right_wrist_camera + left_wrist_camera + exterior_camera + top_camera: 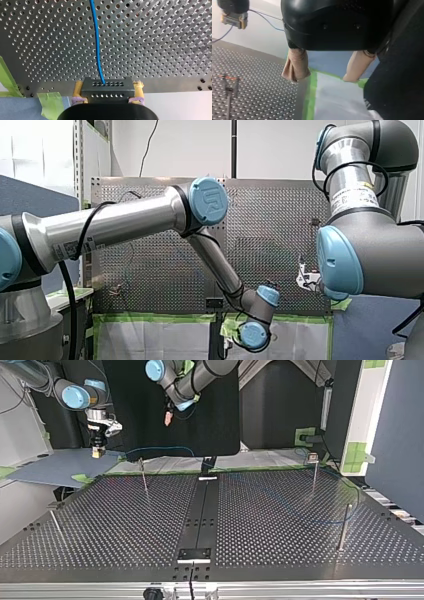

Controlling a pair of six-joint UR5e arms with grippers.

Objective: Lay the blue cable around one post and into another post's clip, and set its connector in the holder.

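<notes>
1. My right claw [98, 451] hangs just past the table's [100, 530] far left corner in the top view. Its yellow pads are clamped on the black connector [108, 86].
2. The blue cable [96, 37] comes out of the connector and runs over the table's holes.
3. A thin post [144, 476] stands by the far edge, near that claw.
4. My left claw [323, 78] hangs past the far edge, near its middle. Its beige pads are apart and hold nothing.
5. By the right edge the cable bends near another post [343, 527]. I cannot tell if it goes round it.
6. I think the cable is being laid now. Next, the right claw must hold tight and lead the cable low to a post's clip, without tugging.
</notes>
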